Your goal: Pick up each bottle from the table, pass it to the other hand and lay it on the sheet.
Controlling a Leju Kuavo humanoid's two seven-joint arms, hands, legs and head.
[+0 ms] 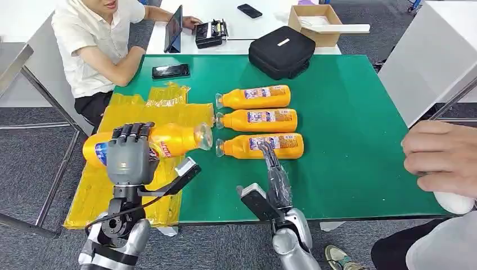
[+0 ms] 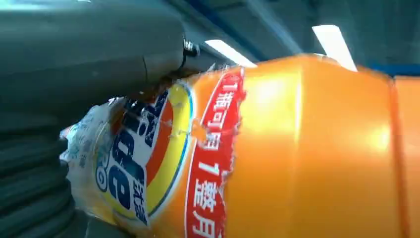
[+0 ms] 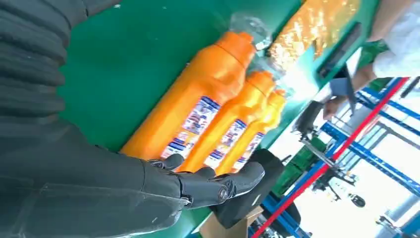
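My left hand grips an orange bottle and holds it level above the yellow sheet, cap pointing right. In the left wrist view the held bottle sits against the grey hand. Three more orange bottles lie side by side on the green table: the far one, the middle one and the near one. My right hand is open, its fingers straight, with the tips at the near bottle's side. The right wrist view shows those fingers holding nothing beside the near bottle.
A black bag and a phone lie at the table's far edge. A seated person is at the far left corner. Another person's hand rests at the right edge. A cardboard box stands on the white table behind.
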